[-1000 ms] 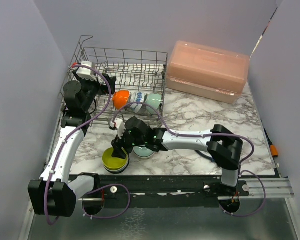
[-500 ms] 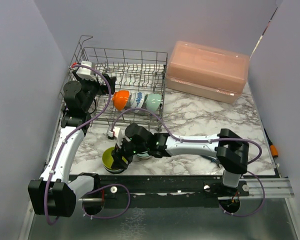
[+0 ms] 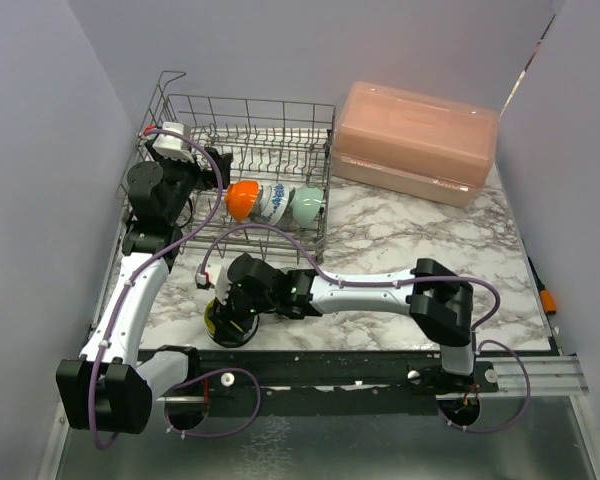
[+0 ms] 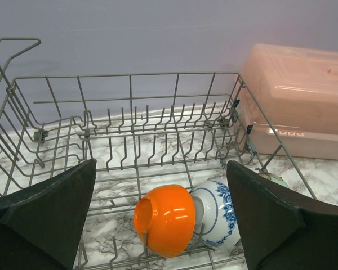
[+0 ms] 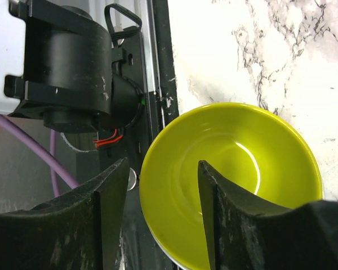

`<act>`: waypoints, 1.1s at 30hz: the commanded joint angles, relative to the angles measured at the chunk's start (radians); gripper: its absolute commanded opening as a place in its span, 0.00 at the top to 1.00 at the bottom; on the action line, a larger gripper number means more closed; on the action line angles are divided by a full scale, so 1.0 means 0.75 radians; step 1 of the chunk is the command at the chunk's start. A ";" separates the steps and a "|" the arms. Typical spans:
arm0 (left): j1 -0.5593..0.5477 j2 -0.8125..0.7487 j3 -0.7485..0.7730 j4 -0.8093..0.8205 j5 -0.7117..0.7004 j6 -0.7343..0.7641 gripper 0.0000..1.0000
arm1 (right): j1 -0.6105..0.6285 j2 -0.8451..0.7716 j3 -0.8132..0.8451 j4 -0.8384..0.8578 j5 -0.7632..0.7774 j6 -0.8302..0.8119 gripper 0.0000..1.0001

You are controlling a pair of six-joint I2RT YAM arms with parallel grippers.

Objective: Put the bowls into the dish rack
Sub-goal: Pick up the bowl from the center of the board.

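Observation:
A lime-yellow bowl (image 3: pixel 223 326) (image 5: pixel 242 163) sits at the table's near edge, by the left arm's base. My right gripper (image 3: pixel 230 303) (image 5: pixel 162 169) is open and straddles its near rim. One finger is inside the bowl and the other outside, with a gap between that finger and the rim. The dish rack (image 3: pixel 250 105) (image 4: pixel 129 76) stands at the back left. On their sides in its front row lie an orange bowl (image 3: pixel 242 198) (image 4: pixel 166 219), a blue-patterned white bowl (image 3: pixel 272 203) (image 4: pixel 217 214) and a pale teal bowl (image 3: pixel 307 205). My left gripper (image 3: pixel 218 170) (image 4: pixel 160 169) hovers wide open above them, holding nothing.
A pink lidded box (image 3: pixel 415 140) (image 4: pixel 304 95) stands to the right of the rack. The left arm's black base housing (image 5: pixel 67 67) and the table's dark front rail (image 5: pixel 160 84) lie close beside the lime bowl. A purple cable (image 3: pixel 270 232) loops over the right arm.
My right gripper has moved level over the lime bowl to its rim, and its jaws have narrowed a little. The left arm and the racked bowls have not moved.

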 commanded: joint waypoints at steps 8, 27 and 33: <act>-0.004 -0.008 -0.010 0.025 -0.002 0.005 0.01 | 0.042 0.070 0.077 -0.082 0.024 -0.055 0.43; -0.005 -0.017 -0.018 0.038 0.001 -0.001 0.01 | 0.053 -0.045 0.076 -0.088 0.055 -0.068 0.98; -0.006 -0.010 -0.014 0.036 0.012 -0.010 0.01 | 0.053 -0.159 0.003 -0.003 0.067 -0.028 1.00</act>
